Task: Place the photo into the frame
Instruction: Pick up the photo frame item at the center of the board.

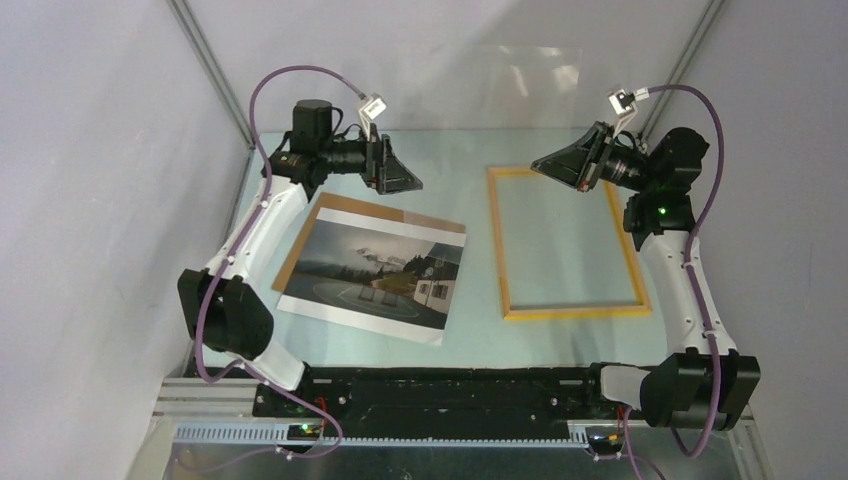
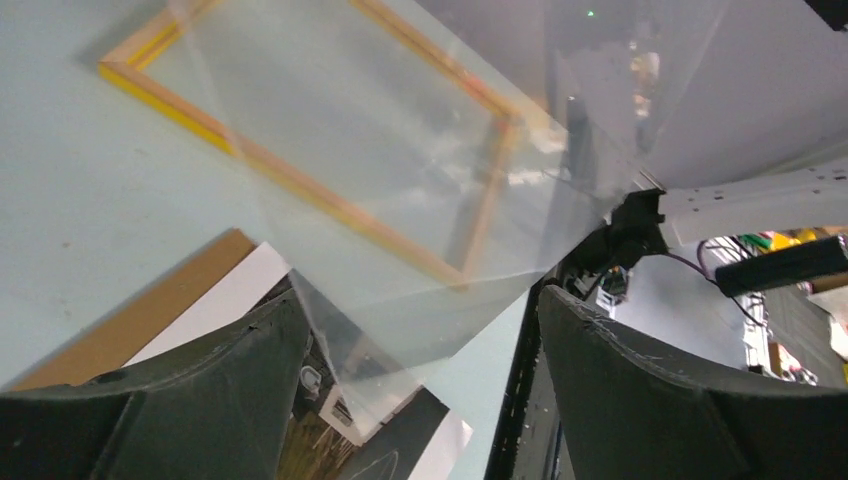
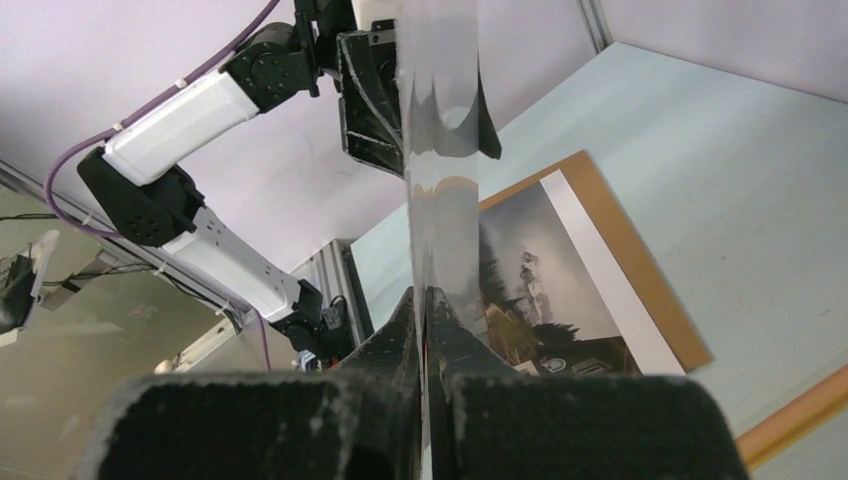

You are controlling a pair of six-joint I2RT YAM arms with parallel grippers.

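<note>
Gripped edge-on in closed right pincer [image 3: 424, 310]: clear pane [image 3: 440, 210], held above desk [image 1: 470, 200], likely freeing frame [image 1: 575, 312] for loading. Left pincer [image 2: 418, 300] apart around pane's edge. Photo [image 1: 375, 265] flat on brown board [image 1: 385, 210], left of frame.

You have soft, even, bright light across the overhead view, and shadows are faint. The clear pane [image 1: 520, 80] catches white glare high between the two wrists. From the left wrist, the pane ahead of your left gripper [image 2: 418, 300] lays a milky veil and smeared reflections over the frame [image 2: 300, 185]. The frame's far rails look blurred, and the fingers [image 2: 200, 390] are dark and out of focus. From the right wrist, the pane rises edge-on above your right gripper [image 3: 425, 295] as a bright mirrored streak. The photo [image 3: 540, 290] to the right of that streak is fairly sharp.
</note>
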